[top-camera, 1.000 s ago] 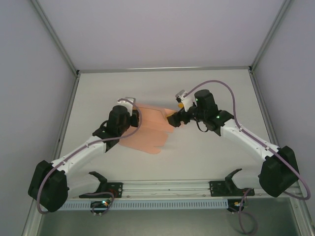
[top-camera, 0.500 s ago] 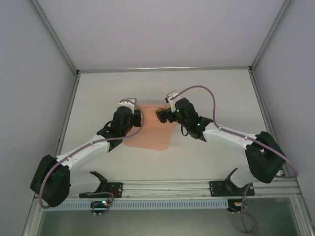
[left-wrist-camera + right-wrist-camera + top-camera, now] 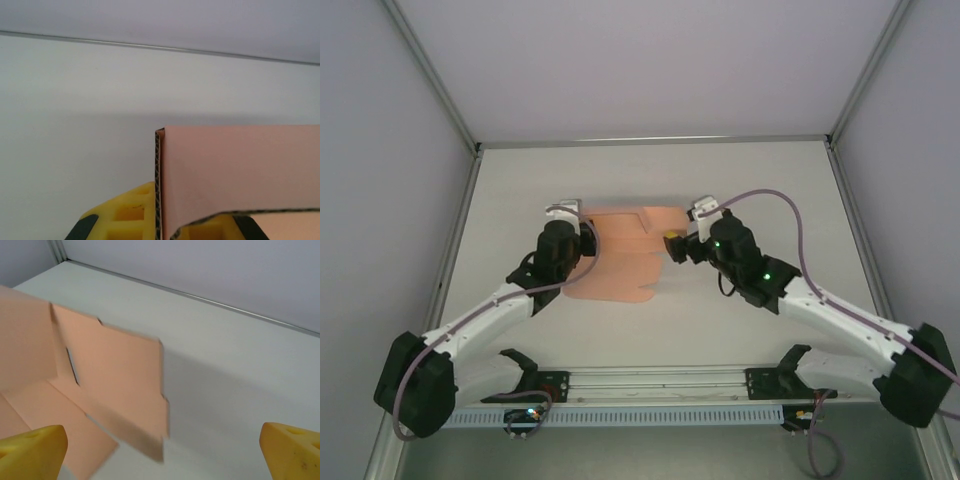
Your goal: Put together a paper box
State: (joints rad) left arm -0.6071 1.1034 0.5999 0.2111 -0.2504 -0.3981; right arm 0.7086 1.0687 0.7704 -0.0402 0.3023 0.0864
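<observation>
Paper box (image 3: 620, 268) (one wall upright) clamped in left jaws; right jaws apart.

Left arm (image 3: 480, 315) and right arm (image 3: 840, 318), both white and black.
Each arm had long white links and black joint housings, with a big black block (image 3: 415, 380) at the shoulder. A thin mauve cable (image 3: 798, 232) ran outside each arm in a loose loop. A small white bracket (image 3: 563, 209) sat on top of each wrist. Small green lights (image 3: 761, 266) shone on the black housings of the right arm. The fingers (image 3: 127, 217) of the left gripper (image 3: 167, 225) were yellow plastic with square hollow pockets and black parts at the outer sides. The fingers (image 3: 32, 452) of the right gripper (image 3: 672, 240) were the same yellow, with a slightly rough, speckled surface.
</observation>
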